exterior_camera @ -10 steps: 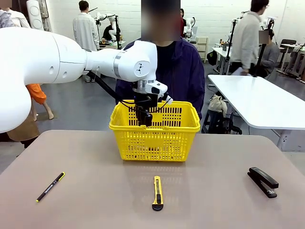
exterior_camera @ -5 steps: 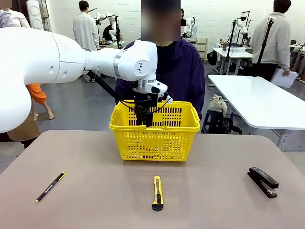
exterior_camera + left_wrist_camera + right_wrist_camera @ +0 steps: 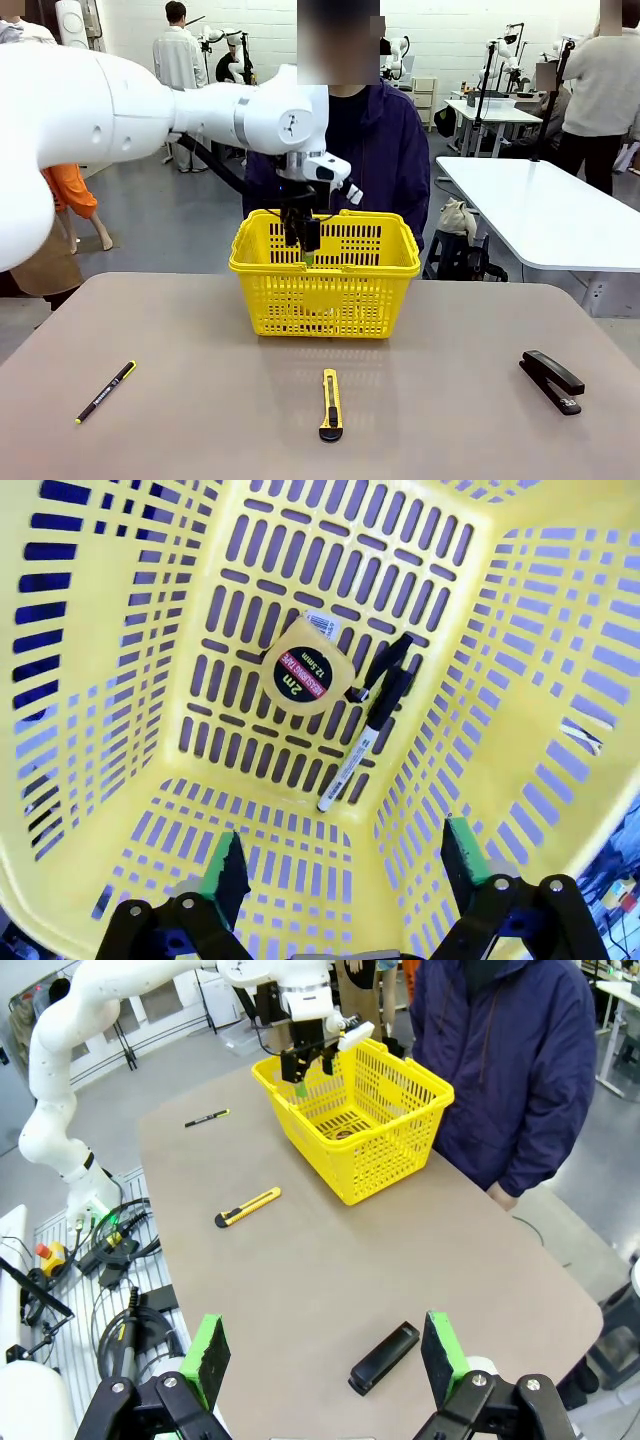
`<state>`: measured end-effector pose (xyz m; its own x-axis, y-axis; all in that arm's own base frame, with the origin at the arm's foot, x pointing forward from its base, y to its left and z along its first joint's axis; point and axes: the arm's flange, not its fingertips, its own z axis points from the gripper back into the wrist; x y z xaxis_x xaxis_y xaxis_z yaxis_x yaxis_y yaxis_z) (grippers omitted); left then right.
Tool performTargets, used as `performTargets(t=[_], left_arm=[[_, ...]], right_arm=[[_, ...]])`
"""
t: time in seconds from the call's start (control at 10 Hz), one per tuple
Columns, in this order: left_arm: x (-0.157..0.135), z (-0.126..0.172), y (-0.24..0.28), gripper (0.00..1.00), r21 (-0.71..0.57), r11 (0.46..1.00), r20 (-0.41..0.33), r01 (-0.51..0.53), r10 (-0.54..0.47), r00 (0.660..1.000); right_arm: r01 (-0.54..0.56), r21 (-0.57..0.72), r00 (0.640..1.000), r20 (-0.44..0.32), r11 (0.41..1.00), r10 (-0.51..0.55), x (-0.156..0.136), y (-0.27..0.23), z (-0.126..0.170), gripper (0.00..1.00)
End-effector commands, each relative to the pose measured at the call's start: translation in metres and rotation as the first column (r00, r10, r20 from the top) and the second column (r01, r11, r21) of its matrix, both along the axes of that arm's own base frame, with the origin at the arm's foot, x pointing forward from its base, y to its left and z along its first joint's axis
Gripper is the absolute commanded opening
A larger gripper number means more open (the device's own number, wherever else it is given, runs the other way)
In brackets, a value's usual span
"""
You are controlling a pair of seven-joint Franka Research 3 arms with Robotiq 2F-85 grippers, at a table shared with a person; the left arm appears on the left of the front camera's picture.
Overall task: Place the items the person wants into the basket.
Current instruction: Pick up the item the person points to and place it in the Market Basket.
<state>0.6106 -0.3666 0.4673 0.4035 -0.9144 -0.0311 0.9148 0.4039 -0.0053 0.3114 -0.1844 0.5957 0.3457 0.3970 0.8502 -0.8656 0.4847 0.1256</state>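
One tape measure (image 3: 303, 666) and one white marker (image 3: 365, 742) with a black cap lie on the floor of the yellow basket (image 3: 120, 680). They are straight below the left gripper (image 3: 345, 865), which hangs over the basket's opening with its jaws spread wide and nothing between them. In the left wrist view the tape measure sits beyond the gap between the two green pads. The marker lies just beside it, cap end close against the round case; whether they touch I cannot tell. Neither item touches the fingers.

One utility knife (image 3: 330, 404) lies on the table (image 3: 200, 330) outside the basket, on the robot's side of it. It is lower than the left gripper and well apart from it.

The right gripper (image 3: 325, 1355) is held above the table, its jaws wide and empty. From it, the knife lies ahead to the left and the basket farther off ahead. One black stapler (image 3: 384, 1357) lies on the table below this gripper, seen between its two pads.

One black pen (image 3: 105, 392) with yellow print lies on the table, below the left gripper and toward the base of its arm, well apart from both grippers. One person (image 3: 375, 150) in a dark jacket stands just beyond the basket and the left gripper.
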Motion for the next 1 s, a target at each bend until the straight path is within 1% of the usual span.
performTargets(t=[0.0,0.1,0.2,0.3,0.5,0.6,0.7,0.8,0.9], left_arm=[[-0.041,0.049,0.02,1.0,0.014,1.0,0.006,0.007,-0.007,1.0],[-0.07,0.071,0.035,1.0,-0.003,1.0,0.031,0.003,-0.003,1.0],[-0.102,0.091,0.056,1.0,-0.034,0.999,0.083,-0.011,0.013,0.996],[-0.126,0.104,0.078,1.0,-0.065,0.997,0.115,-0.027,0.035,0.993],[-0.169,0.116,0.119,1.0,-0.137,0.989,0.184,-0.05,0.075,0.98],[-0.19,0.115,0.138,1.0,-0.161,0.986,0.21,-0.05,0.083,0.974],[-0.198,0.112,0.147,1.0,-0.175,0.983,0.228,-0.054,0.094,0.969],[-0.203,0.107,0.166,1.0,-0.208,0.975,0.23,-0.082,0.13,0.964],[-0.202,0.106,0.177,1.0,-0.242,0.966,0.227,-0.094,0.15,0.962]], right_arm=[[-0.007,0.029,1.0,0.026,1.0,0.007,0.001,0.001,0.0,1.0],[-0.007,0.029,1.0,0.026,1.0,0.007,0.001,0.001,0.0,1.0],[-0.007,0.029,1.0,0.026,1.0,0.007,0.001,0.001,0.0,1.0],[-0.007,0.029,1.0,0.026,1.0,0.007,0.001,0.001,0.0,1.0],[-0.007,0.029,1.0,0.026,1.0,0.007,0.001,0.001,0.0,1.0],[-0.007,0.029,1.0,0.026,1.0,0.007,0.001,0.001,0.0,1.0],[-0.007,0.029,1.0,0.026,1.0,0.007,0.001,0.001,0.0,1.0],[-0.007,0.029,1.0,0.026,1.0,0.007,0.001,0.001,0.0,1.0],[-0.007,0.029,1.0,0.026,1.0,0.007,0.001,0.001,0.0,1.0]])
